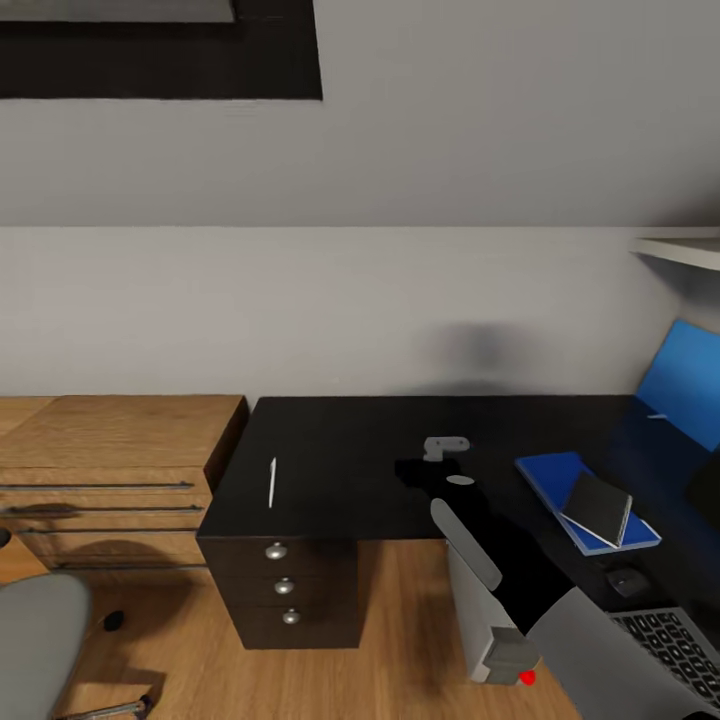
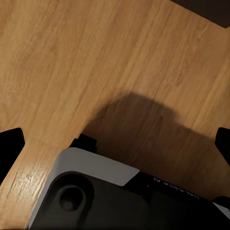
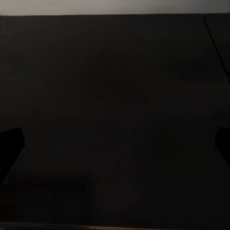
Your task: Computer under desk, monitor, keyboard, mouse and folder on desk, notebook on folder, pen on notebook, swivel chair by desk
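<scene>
At the far left, low down, the swivel chair (image 1: 40, 640) is showing a grey corner of its seat on the wood floor (image 1: 400, 610), standing apart from the desk (image 1: 340, 470), so I judge it is waiting to be pulled in. Moving right, a thin white pen (image 1: 272, 482) is lying alone near the left end of the matt black top, well apart from the stack, and I take it as the piece left to carry. The right gripper (image 1: 445, 447) is reaching out over the middle of the desk; its wrist view is looking at dark tabletop with both fingertips at the frame's edges, so its jaws are standing open and empty. The left gripper (image 2: 115, 143) is hanging open over bare floor, holding nothing. Further right, the bright blue folder (image 1: 560, 480) is lying flat on the desk with the dark glossy notebook (image 1: 600, 506) resting tilted on top, so that stacking looks done. Nearer, the small dark mouse (image 1: 626, 580) is sitting just beside the keyboard (image 1: 670, 645). The monitor (image 1: 685, 390) is glowing blue at the right edge.
</scene>
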`<state>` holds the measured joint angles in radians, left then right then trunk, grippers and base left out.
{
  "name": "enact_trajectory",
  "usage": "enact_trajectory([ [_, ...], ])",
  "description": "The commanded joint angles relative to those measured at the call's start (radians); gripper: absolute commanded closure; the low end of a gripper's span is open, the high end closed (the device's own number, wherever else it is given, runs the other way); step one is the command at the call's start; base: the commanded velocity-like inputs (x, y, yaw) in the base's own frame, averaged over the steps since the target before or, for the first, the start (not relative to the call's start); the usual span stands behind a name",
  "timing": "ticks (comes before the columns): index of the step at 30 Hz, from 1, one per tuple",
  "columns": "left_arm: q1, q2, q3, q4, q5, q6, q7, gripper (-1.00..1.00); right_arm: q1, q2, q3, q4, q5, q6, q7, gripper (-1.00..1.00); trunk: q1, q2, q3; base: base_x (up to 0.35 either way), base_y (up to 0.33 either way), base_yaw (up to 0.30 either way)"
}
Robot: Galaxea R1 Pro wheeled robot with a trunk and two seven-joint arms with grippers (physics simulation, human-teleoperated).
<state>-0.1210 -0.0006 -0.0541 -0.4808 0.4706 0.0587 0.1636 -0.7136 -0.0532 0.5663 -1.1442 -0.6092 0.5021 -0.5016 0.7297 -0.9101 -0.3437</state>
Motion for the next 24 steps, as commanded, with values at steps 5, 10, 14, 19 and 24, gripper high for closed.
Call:
enact_trajectory([
  [5, 0.0, 0.001, -0.008, -0.004, 0.005, 0.007, 0.004, -1.0, -0.001, 0.01, 0.006, 0.001, -0.008, 0.002, -0.013, -1.0, -0.019, 0.034, 0.008, 0.0, 0.0, 0.146],
  [10, 0.0, 0.009, -0.007, -0.19, 0.006, 0.107, 0.003, -1.0, -0.001, 0.012, 0.006, 0.003, -0.009, 0.006, -0.019, -1.0, -0.038, 0.069, 0.017, 0.0, 0.0, 0.144],
  [14, 0.0, 0.023, -0.003, -0.394, 0.008, 0.328, 0.006, -1.0, -0.001, 0.011, 0.005, 0.003, -0.009, 0.007, -0.023, -1.0, -0.046, 0.083, 0.018, 0.0, 0.0, 0.142],
  [19, 0.0, 0.038, 0.105, -0.787, 0.016, 0.672, 0.01, -1.0, -0.001, 0.008, 0.003, 0.002, -0.009, 0.009, -0.024, -1.0, -0.046, 0.083, 0.013, 0.0, 0.0, 0.107],
  [24, 0.0, 0.042, 0.156, -0.889, 0.012, 0.699, 0.012, -1.0, -0.001, 0.004, 0.002, 0.003, -0.01, 0.008, -0.023, -1.0, -0.046, 0.083, 0.011, 0.0, 0.0, 0.022],
])
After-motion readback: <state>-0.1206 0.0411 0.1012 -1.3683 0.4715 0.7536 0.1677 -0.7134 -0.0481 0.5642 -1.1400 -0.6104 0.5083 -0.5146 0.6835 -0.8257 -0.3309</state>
